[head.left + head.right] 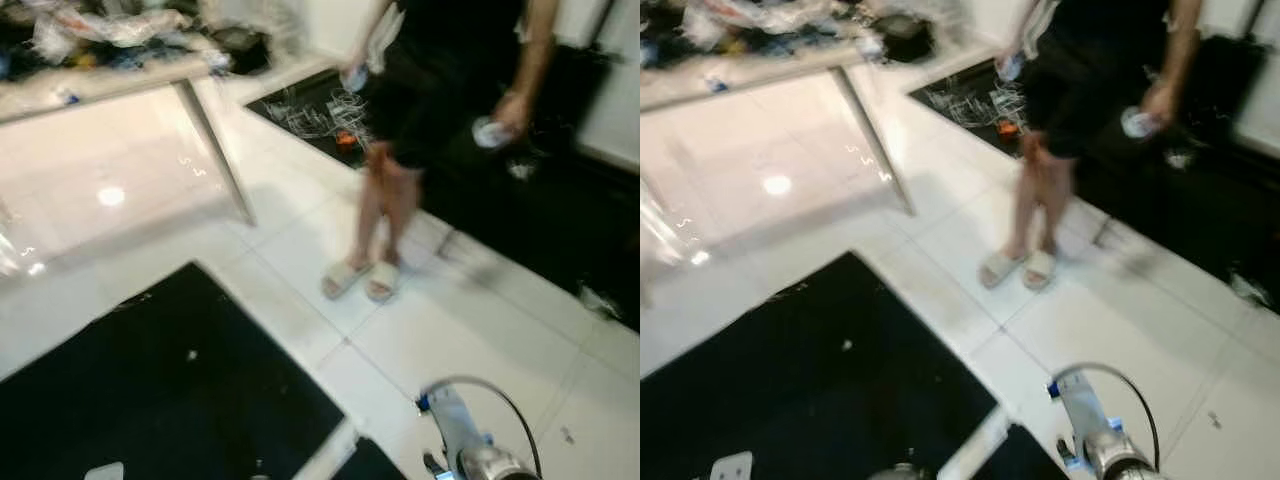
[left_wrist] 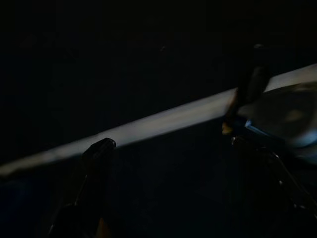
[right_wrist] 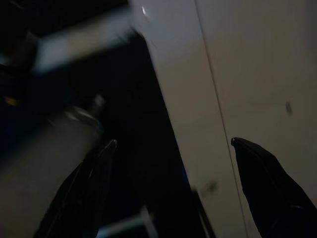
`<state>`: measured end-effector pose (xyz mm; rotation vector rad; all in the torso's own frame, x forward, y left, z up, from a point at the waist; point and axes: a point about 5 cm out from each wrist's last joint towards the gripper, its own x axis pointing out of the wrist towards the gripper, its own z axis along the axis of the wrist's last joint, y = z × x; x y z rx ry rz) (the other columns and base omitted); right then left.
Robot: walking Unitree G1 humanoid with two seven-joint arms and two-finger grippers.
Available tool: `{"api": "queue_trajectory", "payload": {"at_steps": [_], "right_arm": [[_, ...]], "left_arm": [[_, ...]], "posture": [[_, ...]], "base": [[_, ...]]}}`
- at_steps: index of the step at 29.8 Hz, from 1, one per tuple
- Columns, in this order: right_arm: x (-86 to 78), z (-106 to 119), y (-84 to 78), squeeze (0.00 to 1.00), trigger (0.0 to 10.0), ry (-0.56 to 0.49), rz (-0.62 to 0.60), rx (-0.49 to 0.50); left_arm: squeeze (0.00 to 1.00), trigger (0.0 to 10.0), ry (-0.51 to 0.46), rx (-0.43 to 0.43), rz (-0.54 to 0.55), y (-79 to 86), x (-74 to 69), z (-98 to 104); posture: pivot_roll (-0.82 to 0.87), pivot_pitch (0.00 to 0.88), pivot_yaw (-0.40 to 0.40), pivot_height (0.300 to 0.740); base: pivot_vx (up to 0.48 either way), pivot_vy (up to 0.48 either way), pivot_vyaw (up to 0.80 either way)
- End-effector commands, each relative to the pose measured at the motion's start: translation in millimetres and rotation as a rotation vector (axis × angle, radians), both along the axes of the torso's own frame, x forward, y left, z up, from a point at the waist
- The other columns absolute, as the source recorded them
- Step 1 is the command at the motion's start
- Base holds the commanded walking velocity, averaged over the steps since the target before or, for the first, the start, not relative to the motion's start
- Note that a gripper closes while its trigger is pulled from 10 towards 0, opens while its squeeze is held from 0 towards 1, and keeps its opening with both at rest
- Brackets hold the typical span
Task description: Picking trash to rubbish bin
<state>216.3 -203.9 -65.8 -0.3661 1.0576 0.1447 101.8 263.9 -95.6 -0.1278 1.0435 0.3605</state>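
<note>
Mid-approach, judging by the blur: best done by slowing and squaring up to the worktop (image 1: 100, 85) before any reach, keeping well apart from the person (image 1: 430, 90) standing on the white floor (image 1: 480, 330) beside it, and skirting the black mat (image 1: 150, 380) close below. Trash (image 1: 120, 28) heaped on the worktop at the far left, a pale and dark jumble lying along the edge, long axis across the view from left to right and rising a little to the right; too smeared to tell how any single piece points, so worth a steadier look before choosing one. Another pale scrap (image 1: 598, 300) on the floor at the far right, against the dark strip, lying roughly crosswise. Small pale thing (image 1: 490, 131) held in the person's hand, not for grabbing. Right gripper (image 3: 173, 144) low over floor tile and dark mat, jaws wide and holding nothing; right arm (image 1: 470, 445) hanging at the lower right. Left gripper (image 2: 171, 148) idle in deep shade, both black fingers (image 2: 98, 151) made out, jaws set wide.
</note>
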Motion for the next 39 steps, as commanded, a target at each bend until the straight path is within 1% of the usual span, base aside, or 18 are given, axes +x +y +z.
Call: {"api": "queue_trajectory", "payload": {"at_steps": [1, 6, 15, 19, 20, 23, 26, 31, 35, 36, 39], "right_arm": [[-7.5, -4.8, 2.7, 0.00, 10.0, 0.026, 0.003, 0.004], [-6.8, -4.9, 5.6, 0.00, 10.0, 0.024, 0.010, 0.008], [-4.0, -3.2, 4.7, 0.00, 10.0, 0.019, 0.020, 0.002], [-5.2, -3.2, 1.1, 0.00, 10.0, 0.022, 0.022, -0.007], [-6.2, -3.3, -1.3, 0.00, 10.0, 0.025, 0.024, -0.013], [-8.2, -4.4, -1.6, 0.00, 10.0, 0.030, 0.032, -0.014], [-9.2, -5.0, -1.1, 0.00, 10.0, 0.029, 0.049, -0.024], [-13.6, -7.7, 0.1, 0.00, 10.0, 0.047, 0.090, -0.040], [-15.2, -8.1, -2.1, 0.00, 10.0, 0.052, 0.093, -0.050], [-16.0, -8.2, -3.8, 0.00, 10.0, 0.052, 0.081, -0.050], [-18.1, -8.9, -6.5, 0.00, 10.0, 0.059, 0.077, -0.054]], "left_arm": [[0.00, 10.0, -0.019, 0.001, 0.004, 0.6, 3.4, 1.3], [0.00, 10.0, 0.001, -0.003, -0.004, -2.2, -2.5, -1.1], [0.00, 10.0, 0.017, -0.021, -0.008, -8.0, -7.2, -4.2], [0.00, 10.0, 0.028, -0.027, -0.003, -10.7, -10.7, -5.8], [0.00, 10.0, 0.034, -0.034, -0.004, -13.7, -12.4, -7.1], [0.00, 10.0, 0.026, -0.046, -0.001, -17.1, -11.3, -7.7], [0.00, 10.0, 0.017, -0.055, 0.003, -19.0, -9.5, -7.8], [0.00, 10.0, 0.018, -0.080, 0.014, -23.3, -12.8, -9.6], [0.00, 10.0, 0.025, -0.089, 0.015, -27.2, -16.0, -11.2], [0.00, 10.0, 0.035, -0.096, 0.009, -30.5, -19.1, -12.6], [0.00, 10.0, 0.040, -0.100, 0.004, -32.8, -20.8, -13.5]], "posture": [[0.09, 0.092, 0.011, 0.740], [0.09, 0.096, 0.011, 0.740], [0.07, 0.105, 0.005, 0.740], [0.07, 0.100, 0.004, 0.740], [0.07, 0.102, 0.002, 0.740], [0.08, 0.102, -0.005, 0.740], [0.09, 0.103, -0.016, 0.740], [0.09, 0.104, -0.024, 0.740], [0.08, 0.105, -0.029, 0.740], [0.08, 0.106, -0.032, 0.740], [0.08, 0.109, -0.033, 0.740]], "base": [[0.000, 0.000, 0.74], [0.000, 0.000, 0.74], [0.000, 0.000, 0.74], [0.000, 0.000, 0.74], [0.000, 0.000, 0.74], [0.000, 0.000, 0.67], [0.000, 0.000, 0.00], [0.000, 0.000, 0.00], [0.000, 0.000, 0.00], [0.262, 0.000, 0.00], [0.302, 0.000, 0.00]]}}
